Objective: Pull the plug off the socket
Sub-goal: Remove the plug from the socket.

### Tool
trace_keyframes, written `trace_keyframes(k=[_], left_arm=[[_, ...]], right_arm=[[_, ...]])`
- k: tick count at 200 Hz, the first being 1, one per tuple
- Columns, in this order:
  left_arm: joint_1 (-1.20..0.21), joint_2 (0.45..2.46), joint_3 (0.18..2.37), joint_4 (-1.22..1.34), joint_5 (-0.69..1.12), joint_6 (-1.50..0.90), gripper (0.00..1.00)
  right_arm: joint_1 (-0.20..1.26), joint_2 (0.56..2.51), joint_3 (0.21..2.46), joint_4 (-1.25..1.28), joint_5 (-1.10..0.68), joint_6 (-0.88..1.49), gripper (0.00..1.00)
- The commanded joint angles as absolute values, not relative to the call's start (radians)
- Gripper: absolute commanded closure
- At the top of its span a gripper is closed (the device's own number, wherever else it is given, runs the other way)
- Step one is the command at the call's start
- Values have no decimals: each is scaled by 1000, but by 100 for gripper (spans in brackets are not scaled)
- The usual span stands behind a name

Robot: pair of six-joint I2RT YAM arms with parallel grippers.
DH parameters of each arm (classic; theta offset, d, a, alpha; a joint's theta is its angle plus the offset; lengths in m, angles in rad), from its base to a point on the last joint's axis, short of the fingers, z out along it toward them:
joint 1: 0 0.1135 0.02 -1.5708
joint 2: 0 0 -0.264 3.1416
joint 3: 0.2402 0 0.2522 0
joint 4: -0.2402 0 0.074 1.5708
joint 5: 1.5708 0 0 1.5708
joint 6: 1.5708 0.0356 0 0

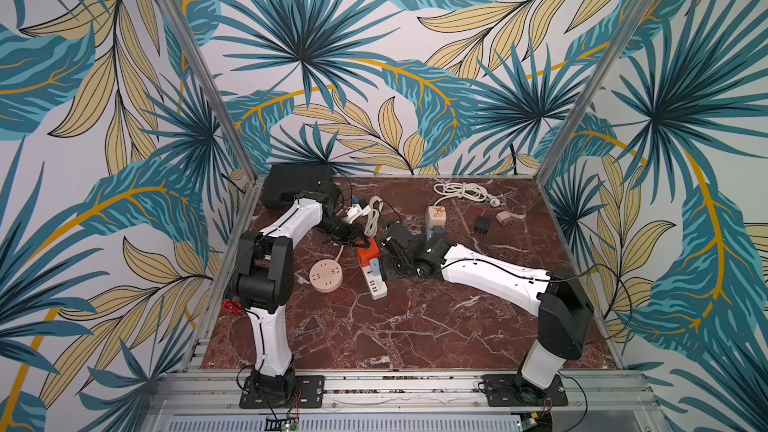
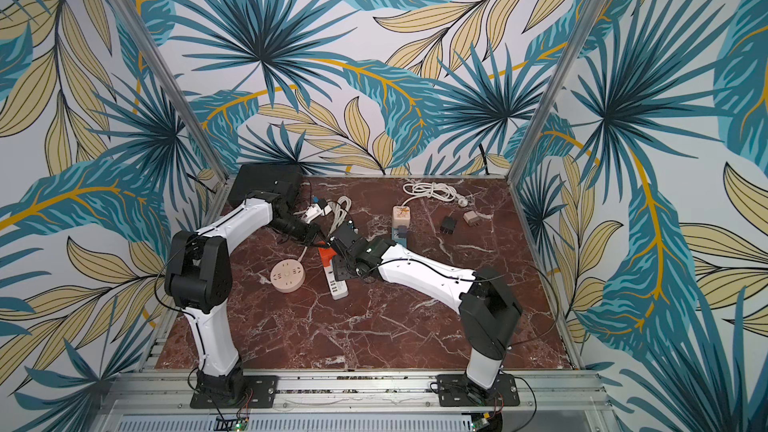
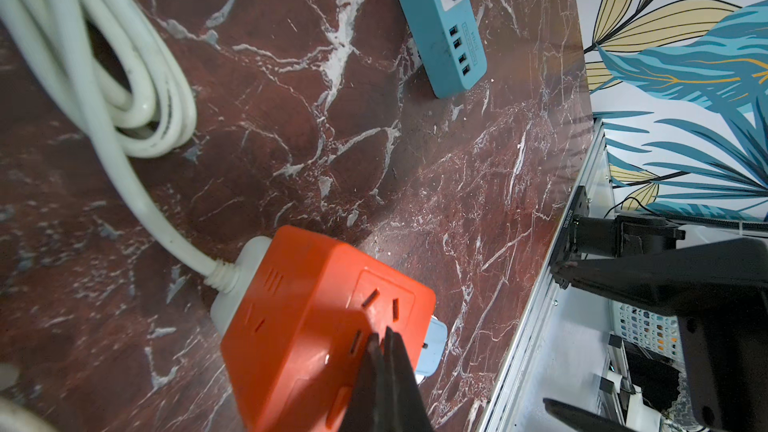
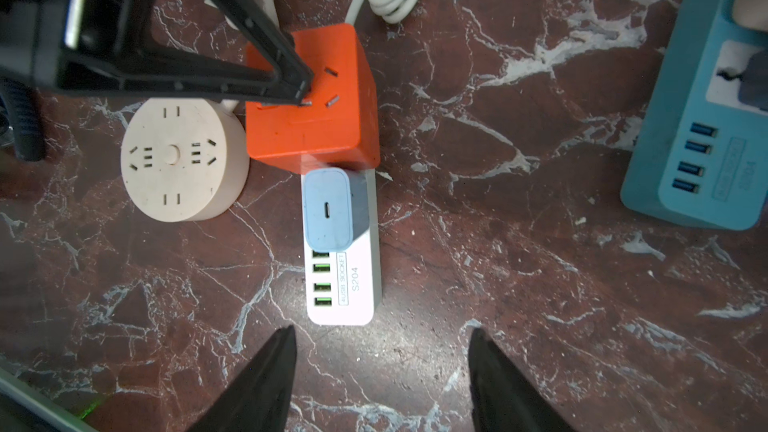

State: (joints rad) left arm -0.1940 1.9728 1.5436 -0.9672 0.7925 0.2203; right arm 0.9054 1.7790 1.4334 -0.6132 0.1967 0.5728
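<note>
A light blue plug point(image 4: 328, 207) stands plugged into a white socket strip point(image 4: 353, 284) with green USB ports. An orange cube socket point(image 4: 316, 118) with a white cord sits against the strip's far end, right beside the plug. My left gripper point(image 3: 380, 334) is shut, and its tips press on the cube's top face by the slots. My right gripper point(image 4: 382, 332) is open and hovers over the bare table just beyond the strip's USB end, holding nothing. In both top views the plug point(image 1: 374, 266) sits between the two grippers, with the strip point(image 2: 338, 286) below them.
A round beige socket point(image 1: 326, 276) lies left of the strip. A teal strip point(image 1: 434, 224) with adapters stands behind the right arm. A black charger point(image 1: 482, 224), a beige charger point(image 1: 503, 218), coiled white cords point(image 1: 461, 192) and a black box point(image 1: 295, 184) lie further back.
</note>
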Motion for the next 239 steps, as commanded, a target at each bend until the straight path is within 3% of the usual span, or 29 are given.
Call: trace_keyframes(k=[1, 118, 161, 239], left_arm=[[-196, 1991, 1542, -988, 745, 239, 100], [-196, 1988, 1508, -977, 722, 239, 100], [-195, 1984, 1500, -971, 720, 235, 100], [-196, 1988, 1497, -966, 722, 235, 100]], right_arm=[[924, 1850, 1498, -665, 243, 524, 33], [930, 2042, 1614, -651, 269, 481, 37], [927, 2058, 1610, -603, 265, 464, 46], [926, 2055, 1566, -502, 262, 443, 53]])
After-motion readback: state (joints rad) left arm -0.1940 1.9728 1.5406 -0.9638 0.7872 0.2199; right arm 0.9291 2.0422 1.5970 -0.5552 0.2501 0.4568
